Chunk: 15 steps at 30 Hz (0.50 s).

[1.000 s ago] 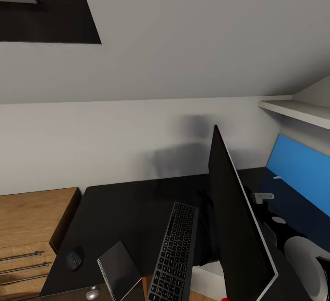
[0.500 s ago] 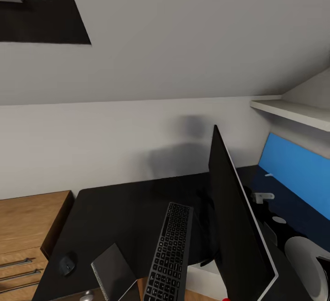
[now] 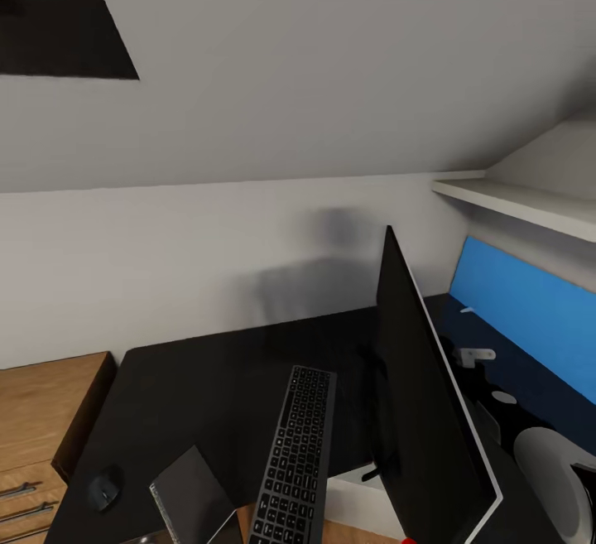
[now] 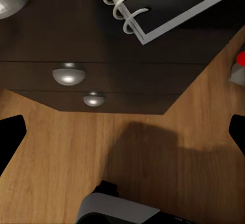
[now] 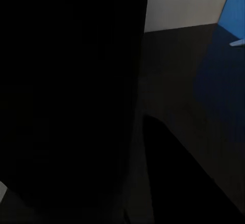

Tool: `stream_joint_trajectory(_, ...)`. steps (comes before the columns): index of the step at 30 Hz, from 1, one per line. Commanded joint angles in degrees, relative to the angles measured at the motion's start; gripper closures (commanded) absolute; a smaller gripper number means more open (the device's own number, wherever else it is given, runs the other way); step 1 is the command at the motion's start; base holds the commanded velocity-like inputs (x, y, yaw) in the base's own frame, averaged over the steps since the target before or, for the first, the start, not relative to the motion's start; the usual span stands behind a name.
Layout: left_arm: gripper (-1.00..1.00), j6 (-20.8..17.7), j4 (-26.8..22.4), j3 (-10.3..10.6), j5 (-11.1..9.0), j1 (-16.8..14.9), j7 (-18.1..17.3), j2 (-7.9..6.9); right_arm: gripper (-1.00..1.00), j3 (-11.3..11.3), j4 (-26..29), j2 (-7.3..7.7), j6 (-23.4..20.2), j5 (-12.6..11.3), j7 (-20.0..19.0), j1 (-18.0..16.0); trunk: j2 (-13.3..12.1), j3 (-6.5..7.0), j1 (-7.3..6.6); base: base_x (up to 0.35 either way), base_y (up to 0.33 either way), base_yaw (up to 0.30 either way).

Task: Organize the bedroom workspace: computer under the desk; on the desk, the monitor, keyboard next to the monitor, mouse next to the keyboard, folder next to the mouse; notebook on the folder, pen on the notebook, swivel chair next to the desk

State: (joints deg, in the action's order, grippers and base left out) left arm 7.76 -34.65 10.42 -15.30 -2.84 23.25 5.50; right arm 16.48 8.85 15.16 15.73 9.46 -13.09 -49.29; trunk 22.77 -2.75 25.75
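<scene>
- Grey-covered spiral notebook (image 3: 189, 496) lies on the black-topped desk (image 3: 215, 378) at its near edge, above your left gripper (image 4: 122, 129), whose jaws stand wide apart.
- The slim black keyboard (image 3: 294, 461) sits between it and the wide black monitor (image 3: 418, 395).
- The small dark mouse (image 3: 105, 487) lies left of the notebook.
- Your right gripper holds the monitor.
- Farther off, the blue back panel (image 3: 530, 312).

Black desk (image 3: 215, 378) holds keyboard (image 3: 294, 461), mouse (image 3: 105, 488) (notebook (image 3: 190, 498) overhanging).

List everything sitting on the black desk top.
On the desk: a keyboard, a mouse, and a notebook hanging over the front edge. The monitor hides whatever lies behind it.
</scene>
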Motion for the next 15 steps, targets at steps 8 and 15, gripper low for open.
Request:
stream_joint_trajectory(8, -1.00, 0.32, 0.06, 0.39, -0.73, -0.06, 0.39, -0.05, 1.00, 1.18, 0.03, 0.01, 0.25, 0.12, -0.18, -0.11, 0.15, -0.12, 0.03, 0.000, 0.000, -0.002)
stream_joint_trajectory(15, -1.00, 0.32, 0.04, 0.38, -0.77, -0.05, 0.39, -0.05, 1.00, 1.18, 0.03, 0.04, 0.27, 0.12, -0.18, -0.11, 0.15, -0.12, 0.03, 0.000, 0.000, 0.000)
